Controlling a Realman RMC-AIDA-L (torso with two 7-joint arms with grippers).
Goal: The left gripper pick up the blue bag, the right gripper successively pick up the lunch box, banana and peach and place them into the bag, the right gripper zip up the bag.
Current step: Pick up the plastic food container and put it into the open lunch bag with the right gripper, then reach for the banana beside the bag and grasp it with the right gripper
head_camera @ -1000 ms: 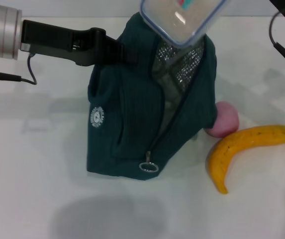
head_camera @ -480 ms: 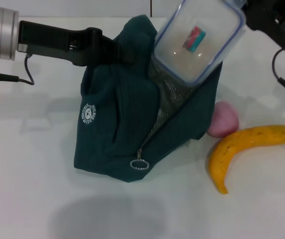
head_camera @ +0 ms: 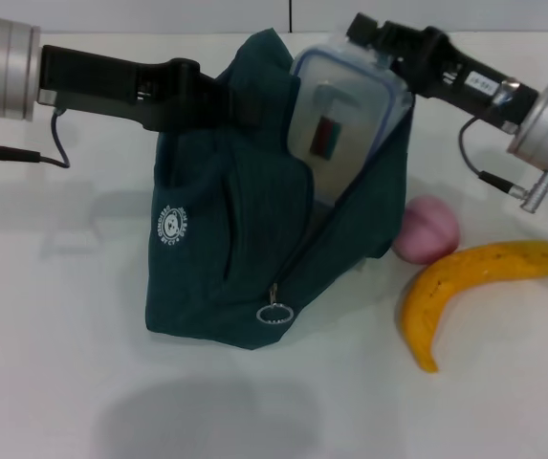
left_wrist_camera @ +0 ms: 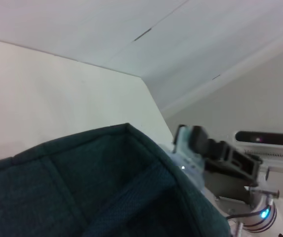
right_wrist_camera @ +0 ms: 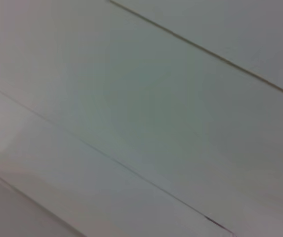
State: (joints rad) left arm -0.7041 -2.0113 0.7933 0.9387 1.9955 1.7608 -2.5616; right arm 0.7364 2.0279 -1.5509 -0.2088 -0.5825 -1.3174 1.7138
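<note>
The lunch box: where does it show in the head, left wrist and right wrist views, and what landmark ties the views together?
Head view: the lunch box stands tilted in the blue bag's open top, the right gripper at its upper end.
Left wrist view: only a pale corner of it past the bag's rim.
Right wrist view: not in it; only pale panels.
Shared landmark: the bag's teal fabric, in the head and left wrist views.

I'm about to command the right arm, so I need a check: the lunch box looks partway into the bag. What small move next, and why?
Probably push a little deeper before releasing. The lunch box sits tilted in the blue bag mouth, its upper end still above the rim, held by the right gripper. The left gripper holds the bag up.
</note>
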